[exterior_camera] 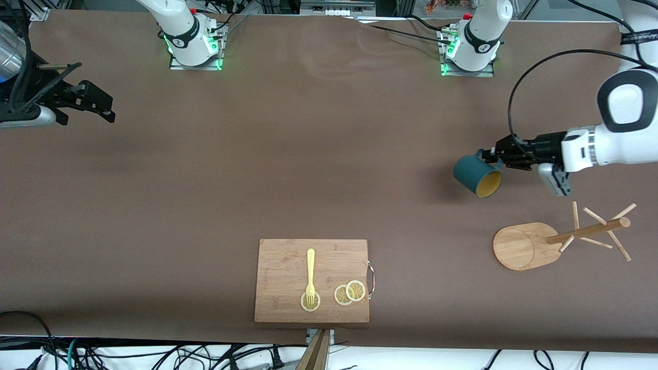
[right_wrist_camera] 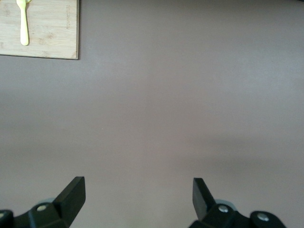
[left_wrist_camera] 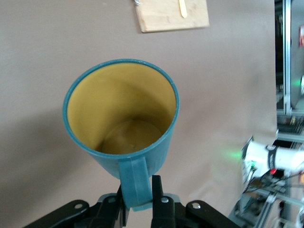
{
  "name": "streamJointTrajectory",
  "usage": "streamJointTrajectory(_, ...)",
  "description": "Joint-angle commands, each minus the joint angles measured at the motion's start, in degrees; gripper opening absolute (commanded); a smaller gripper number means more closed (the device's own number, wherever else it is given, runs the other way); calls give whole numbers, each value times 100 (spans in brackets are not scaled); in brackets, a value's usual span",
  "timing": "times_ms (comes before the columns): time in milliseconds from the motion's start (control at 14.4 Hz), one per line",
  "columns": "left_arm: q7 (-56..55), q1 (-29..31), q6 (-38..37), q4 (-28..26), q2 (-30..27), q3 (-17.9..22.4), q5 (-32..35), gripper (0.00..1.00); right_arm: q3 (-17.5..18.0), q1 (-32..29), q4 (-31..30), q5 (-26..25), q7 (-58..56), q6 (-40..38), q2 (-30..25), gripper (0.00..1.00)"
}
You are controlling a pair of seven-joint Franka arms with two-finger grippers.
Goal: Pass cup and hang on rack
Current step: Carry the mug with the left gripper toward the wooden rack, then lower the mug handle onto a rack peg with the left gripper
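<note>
My left gripper (exterior_camera: 492,154) is shut on the loop handle of the dark teal cup (exterior_camera: 477,176) and holds it in the air over bare table, beside the rack. The cup is tipped, its yellowish-tan mouth toward the front camera. In the left wrist view the cup (left_wrist_camera: 121,114) fills the middle and my left gripper (left_wrist_camera: 137,187) pinches the handle. The wooden rack (exterior_camera: 524,245) stands at the left arm's end of the table, its pegs bare. My right gripper (exterior_camera: 97,105) is open and empty at the right arm's end, also shown in the right wrist view (right_wrist_camera: 137,190).
A rectangular wooden cutting board (exterior_camera: 312,280) lies near the table's front edge, with a yellow fork (exterior_camera: 310,272) and lemon slices (exterior_camera: 349,293) on it. The board also shows in the left wrist view (left_wrist_camera: 166,16) and the right wrist view (right_wrist_camera: 42,28).
</note>
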Motion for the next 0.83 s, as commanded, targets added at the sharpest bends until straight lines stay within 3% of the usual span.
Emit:
streamJointTrajectory(0,-957,-11,-518,489,160,319,-501,0,22,-32,95,75,42,-8,33,100)
streamJointTrajectory(208,-1556,7,-870,604,169,733,-811,0,22,-32,95,75,33,-8,33,100)
streamJointTrajectory(486,-1470,112,-1467,595,424,1418,-1794,0,22,-32,95,75,42,-8,33,100)
streamJointTrajectory(763,-1461,393,-1863,587,634,1490,-2489,0,22,-32,86,75,33,-8,33,100)
